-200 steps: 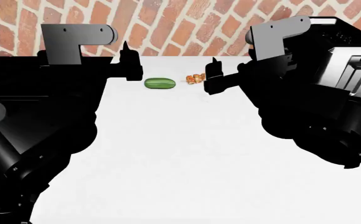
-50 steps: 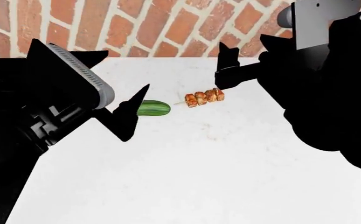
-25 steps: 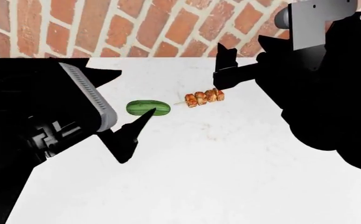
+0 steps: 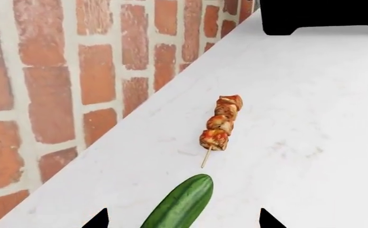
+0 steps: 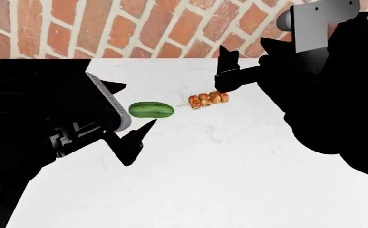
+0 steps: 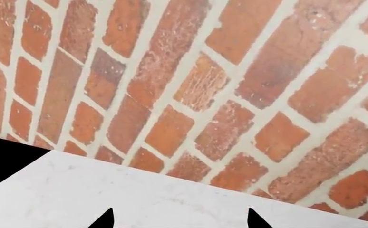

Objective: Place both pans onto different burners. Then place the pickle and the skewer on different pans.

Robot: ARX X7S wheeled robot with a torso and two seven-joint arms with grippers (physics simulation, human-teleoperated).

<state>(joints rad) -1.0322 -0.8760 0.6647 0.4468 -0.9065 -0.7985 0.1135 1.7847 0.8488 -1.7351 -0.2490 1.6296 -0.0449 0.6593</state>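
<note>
The pickle (image 5: 151,110), a small green gherkin, lies on the white counter (image 5: 222,171) near the brick wall. Just to its right lies the skewer (image 5: 209,99) with orange-brown meat chunks. My left gripper (image 5: 140,104) is open at the pickle's left end, one finger on each side of it. In the left wrist view the pickle (image 4: 180,204) sits between the two spread fingertips (image 4: 98,219), with the skewer (image 4: 221,122) further on. My right gripper (image 5: 242,50) is open and empty, raised above and behind the skewer and facing the wall. The pans and burners are out of view.
A red brick wall (image 5: 140,28) runs along the back of the counter. My two black arms fill the left and right of the head view. A black shape (image 4: 324,16) stands at the counter's far end in the left wrist view.
My left gripper has swung and come in around the pickle's left end, uncovering the pickle. The right gripper has shifted slightly left. Pickle and skewer have not moved.
</note>
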